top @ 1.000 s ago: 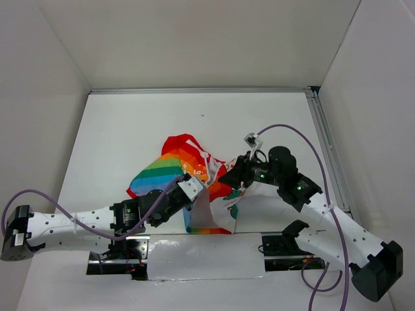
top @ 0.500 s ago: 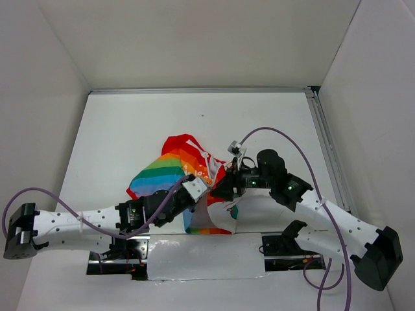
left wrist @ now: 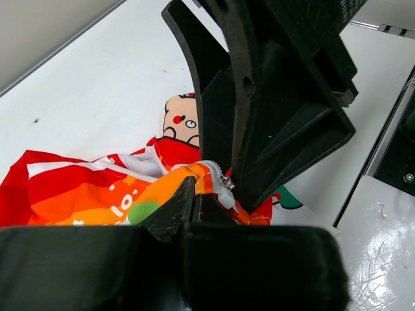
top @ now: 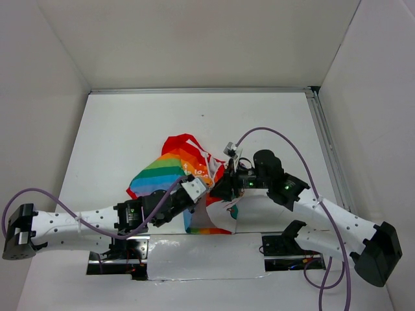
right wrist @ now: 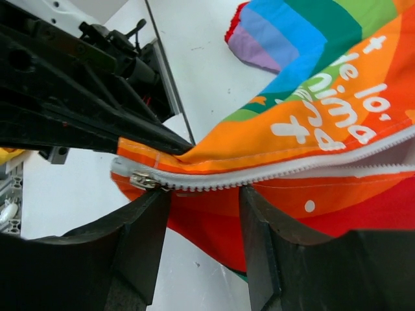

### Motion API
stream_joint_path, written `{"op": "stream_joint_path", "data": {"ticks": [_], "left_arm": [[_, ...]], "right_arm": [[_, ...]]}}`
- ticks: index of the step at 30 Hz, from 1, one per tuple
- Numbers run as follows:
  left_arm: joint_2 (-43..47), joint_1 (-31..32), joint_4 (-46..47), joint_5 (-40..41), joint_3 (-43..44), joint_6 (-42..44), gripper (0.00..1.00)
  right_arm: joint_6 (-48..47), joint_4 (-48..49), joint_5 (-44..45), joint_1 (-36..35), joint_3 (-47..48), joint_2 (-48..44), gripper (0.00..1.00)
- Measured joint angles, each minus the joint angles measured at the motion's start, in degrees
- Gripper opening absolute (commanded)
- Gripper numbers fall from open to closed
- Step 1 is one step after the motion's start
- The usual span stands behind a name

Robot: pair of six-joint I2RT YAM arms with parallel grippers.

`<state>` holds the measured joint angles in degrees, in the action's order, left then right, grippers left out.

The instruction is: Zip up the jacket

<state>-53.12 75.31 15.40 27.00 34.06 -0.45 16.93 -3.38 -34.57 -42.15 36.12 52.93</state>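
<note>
The jacket (top: 174,170) lies bunched mid-table, rainbow stripes up, with its white printed front (top: 217,217) toward the near edge. My left gripper (top: 205,188) is shut on the orange hem (left wrist: 188,176) right beside the metal zipper slider (left wrist: 225,183). My right gripper (top: 222,189) faces it, nearly touching. In the right wrist view the right gripper (right wrist: 204,202) is open. Its fingers (right wrist: 141,240) straddle the red fabric just below the white zipper teeth (right wrist: 279,170). The slider (right wrist: 144,182) sits above its left finger. The cartoon face (left wrist: 180,121) shows past the hem.
A metal rail (top: 326,152) runs along the table's right edge. Shiny foil tape (top: 194,249) covers the near edge between the arm bases. White walls close in on three sides. The right arm's purple cable (top: 285,133) loops above the table.
My right gripper has shifted slightly left, still beside the left gripper at the zipper's end. The left gripper has shifted slightly right, still holding the hem.
</note>
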Motion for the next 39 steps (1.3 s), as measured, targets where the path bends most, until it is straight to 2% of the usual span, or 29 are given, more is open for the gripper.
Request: {"op": "stream_joint_path", "data": {"ticks": [6,9,11,14,19,22,23,27,35,39], "left_arm": [[-0.5,0.0,0.0,0.9,0.0,-0.1,0.0],[-0.7,0.0,0.0,1.3,0.0,-0.4,0.0],[-0.8,0.0,0.0,1.5,0.0,-0.9,0.0],[-0.8,0.0,0.0,1.7,0.0,-1.2,0.0],[-0.7,0.0,0.0,1.8,0.0,-1.3,0.0],[-0.6,0.0,0.0,1.9,0.0,-1.2,0.0],[-0.5,0.0,0.0,1.9,-0.1,-1.2,0.0],[-0.2,0.0,0.0,2.2,-0.2,-1.3,0.0],[0.1,-0.6,-3.3,2.7,-0.2,-1.5,0.0],[0.1,-0.9,-4.5,2.9,-0.2,-1.8,0.0]], "right_arm": [[-0.4,1.6,-3.5,-0.1,0.0,-1.1,0.54],[-0.4,2.6,-5.4,-0.1,0.0,-1.2,0.48],[-0.5,2.8,-6.4,-0.1,0.1,-1.1,0.39],[-0.7,2.9,-7.0,-0.3,0.3,-0.9,0.32],[-1.0,2.6,-7.3,-0.4,0.6,-0.6,0.31],[-1.4,2.5,-7.2,-0.4,0.8,-0.4,0.17],[-1.4,2.5,-7.0,-0.4,0.9,-0.4,0.0],[-1.6,0.6,-4.0,-1.0,1.7,-0.3,0.0],[-1.4,-4.7,14.5,-3.3,4.7,-0.2,0.0],[-1.9,-5.4,20.2,-4.7,5.6,-0.5,0.0]]}}
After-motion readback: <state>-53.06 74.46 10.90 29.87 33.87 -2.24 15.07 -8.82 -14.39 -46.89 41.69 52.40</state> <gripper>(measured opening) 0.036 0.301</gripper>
